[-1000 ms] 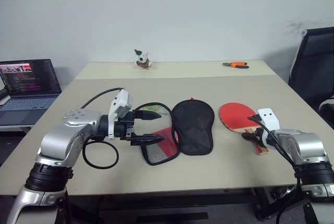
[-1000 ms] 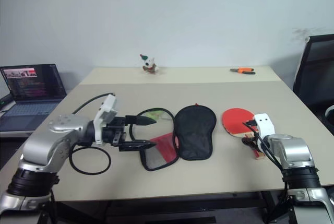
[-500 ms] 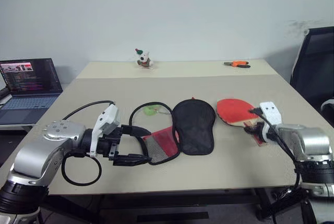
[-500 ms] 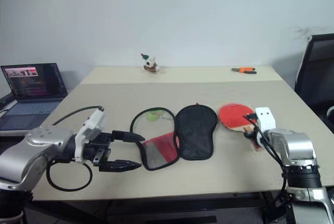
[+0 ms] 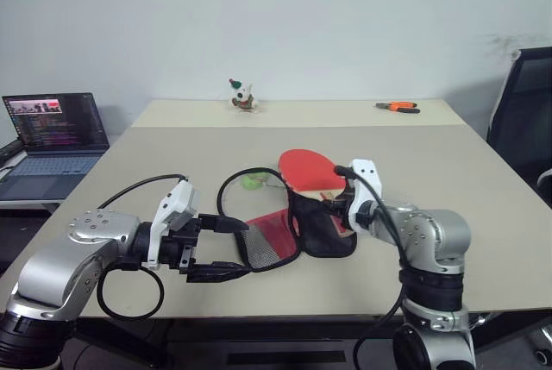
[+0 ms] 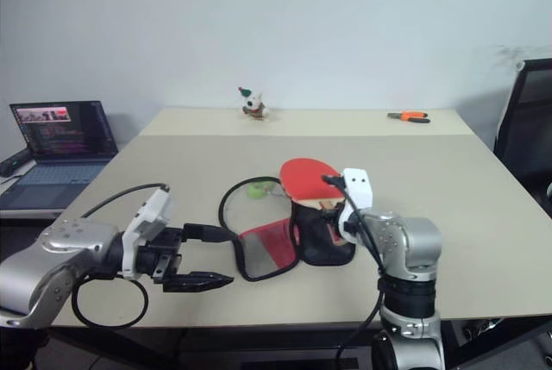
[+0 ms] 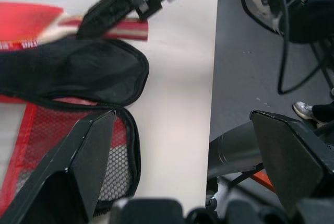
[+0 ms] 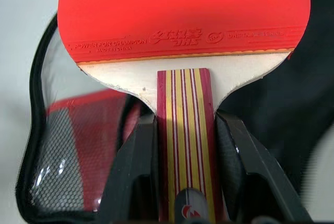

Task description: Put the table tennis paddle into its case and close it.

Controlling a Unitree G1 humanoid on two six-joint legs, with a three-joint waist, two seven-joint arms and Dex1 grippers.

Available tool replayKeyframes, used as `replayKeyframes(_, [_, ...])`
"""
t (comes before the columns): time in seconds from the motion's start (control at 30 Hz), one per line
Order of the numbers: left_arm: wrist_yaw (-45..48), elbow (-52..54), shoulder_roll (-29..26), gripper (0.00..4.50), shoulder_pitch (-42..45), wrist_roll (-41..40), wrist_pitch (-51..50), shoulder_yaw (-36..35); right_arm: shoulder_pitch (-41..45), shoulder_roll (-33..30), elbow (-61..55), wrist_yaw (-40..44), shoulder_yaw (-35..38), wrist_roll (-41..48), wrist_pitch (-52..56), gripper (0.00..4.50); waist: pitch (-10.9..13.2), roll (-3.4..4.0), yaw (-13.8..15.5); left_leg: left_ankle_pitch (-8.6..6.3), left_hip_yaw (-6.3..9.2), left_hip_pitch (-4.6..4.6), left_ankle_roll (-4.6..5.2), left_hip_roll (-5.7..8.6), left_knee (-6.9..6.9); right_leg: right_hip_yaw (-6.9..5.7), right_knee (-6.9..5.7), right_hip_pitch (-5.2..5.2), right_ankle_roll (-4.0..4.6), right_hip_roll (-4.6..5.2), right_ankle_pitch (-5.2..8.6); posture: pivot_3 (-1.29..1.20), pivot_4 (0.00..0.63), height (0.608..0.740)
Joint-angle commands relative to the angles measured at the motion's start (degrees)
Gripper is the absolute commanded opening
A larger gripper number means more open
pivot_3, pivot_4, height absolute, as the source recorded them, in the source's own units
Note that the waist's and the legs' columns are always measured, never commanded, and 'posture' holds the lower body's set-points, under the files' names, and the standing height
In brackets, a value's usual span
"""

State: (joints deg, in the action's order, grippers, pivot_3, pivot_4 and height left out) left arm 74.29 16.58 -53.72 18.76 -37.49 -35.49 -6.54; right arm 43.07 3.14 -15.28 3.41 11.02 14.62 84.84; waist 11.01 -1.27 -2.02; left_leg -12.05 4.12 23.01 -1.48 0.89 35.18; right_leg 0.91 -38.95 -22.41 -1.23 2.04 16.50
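While the table carries the opened case near its front middle, the black half lies flat beside the red mesh-lined half. The right gripper is clamped on the striped wooden handle of the table tennis paddle, holding the red blade raised over the black half of the case. The left gripper hovers beside the mesh half with its fingers spread wide and holds nothing. A small green charm lies inside the zipper loop.

Smooth red rubber paddle, mesh-lined case
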Motion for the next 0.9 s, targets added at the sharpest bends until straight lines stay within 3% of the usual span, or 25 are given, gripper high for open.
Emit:
replayKeyframes(0.03, [-0.34,1.47,0.02,4.50,1.25,-0.72,0.73,-0.45,-0.07,0.75,-0.21,-1.23,-0.51,-0.70,-5.48,1.10,0.00,0.00,0.05,0.00,0.00,0.00,0.00,0.03,0.00,-0.01,0.00,0.00,0.00,0.00,0.00,0.00,0.150,0.740])
replayKeyframes(0.4, [-1.56,1.63,0.23,4.50,1.89,-0.69,0.34,0.17,-2.70,-1.05,6.31,-3.05,-1.93,-2.88,-12.77,1.10,0.00,0.00,-0.09,0.00,-0.03,-0.03,0.00,0.00,-0.04,-0.02,-0.01,0.00,0.01,0.00,0.00,0.00,0.150,0.740])
replayKeyframes(0.77, [-1.88,1.58,-0.03,4.50,2.19,-0.79,0.14,0.32,-4.63,-0.59,6.71,-3.52,-3.31,-2.96,-13.18,1.10,0.00,0.00,-0.38,0.00,-0.04,-0.04,0.00,-0.04,-0.04,-0.03,-0.02,0.00,0.01,-0.01,0.01,0.00,0.150,0.740])
replayKeyframes(0.9, [-1.97,1.51,-0.11,4.50,2.30,-0.71,0.08,0.30,-4.93,0.34,5.49,-3.60,-4.01,-2.67,-12.89,2.32,0.00,0.00,-0.40,0.00,-0.04,-0.05,0.00,-0.04,-0.04,-0.03,-0.02,0.00,0.01,-0.01,0.01,0.00,0.150,0.740])
